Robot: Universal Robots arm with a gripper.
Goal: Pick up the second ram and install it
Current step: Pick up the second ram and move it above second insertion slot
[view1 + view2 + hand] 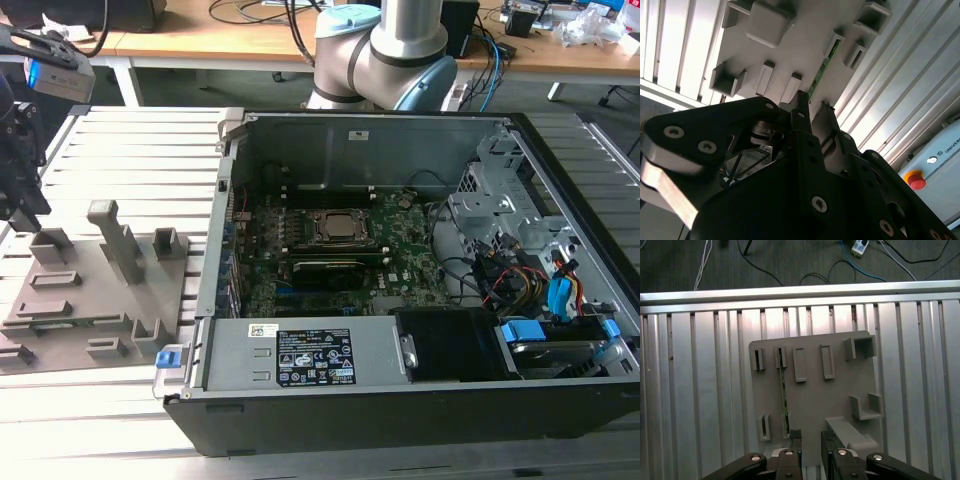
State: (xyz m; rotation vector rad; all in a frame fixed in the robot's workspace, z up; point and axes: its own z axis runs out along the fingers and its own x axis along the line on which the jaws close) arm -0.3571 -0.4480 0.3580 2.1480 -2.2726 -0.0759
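Overview from the exterior view: I see the gripper (pixel 31 212) hanging at that view's far left, above the grey holder tray (pixel 95 300). The tray lies on the slatted table (pixel 130 150). The open computer case (pixel 400 400) sits well apart on the view's right, with the green motherboard (pixel 400 260) bare inside it.

In the second wrist view I am looking down past the black fingers (pixel 801 107) onto the tray (pixel 805 30). The second ram (pixel 821 67) stands on edge in its slot, a thin green line running away from the fingertips. Its near end is just beyond them and seems to point at the gap between them.

In the first wrist view the ram (pixel 783 390) spans two slots near one side of the tray (pixel 840 390). The gripper (pixel 810 439) is over the tray's edge, close to the ram's near end. Here the stick lines up just outside one finger (pixel 796 436) rather than between the pair. The fingers stand spread, with grey tray showing in the gap, and they pinch nothing. I cannot tell whether that finger touches the ram.
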